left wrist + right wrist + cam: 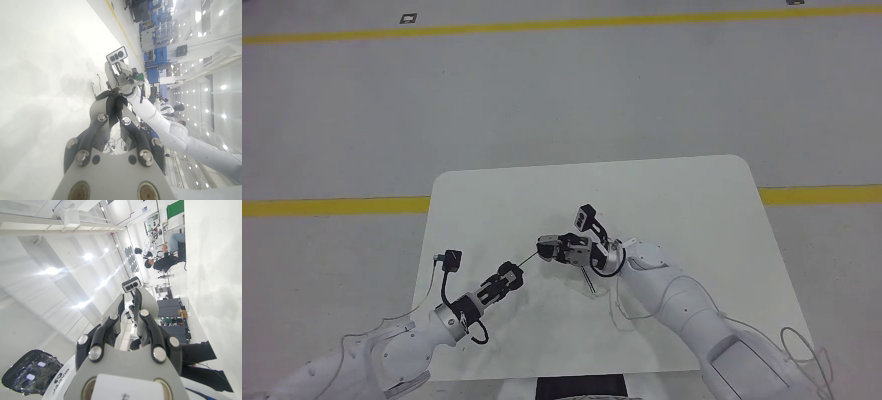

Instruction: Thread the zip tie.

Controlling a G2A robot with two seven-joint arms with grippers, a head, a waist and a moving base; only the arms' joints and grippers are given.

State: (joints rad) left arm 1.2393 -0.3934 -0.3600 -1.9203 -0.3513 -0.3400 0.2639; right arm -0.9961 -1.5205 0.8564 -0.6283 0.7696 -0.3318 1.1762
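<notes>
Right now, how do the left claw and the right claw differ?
The left claw has its fingers pressed together; the right claw has its fingers apart. The left claw sits nearer the robot's edge of the table; the right claw sits farther in. Both hover above it, tips nearly meeting, a thin zip tie between them.

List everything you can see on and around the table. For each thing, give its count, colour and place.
table: one, white, middle of the top view
zip tie: one, dark, stretched between the two grippers above the table
loose strips: two, dark and thin, probably more zip ties, flat on the table by the right arm
floor lines: two, yellow, on the grey floor around the table
left gripper: one, black jaws shut on the zip tie
right gripper: one, black, at the zip tie's other end
</notes>
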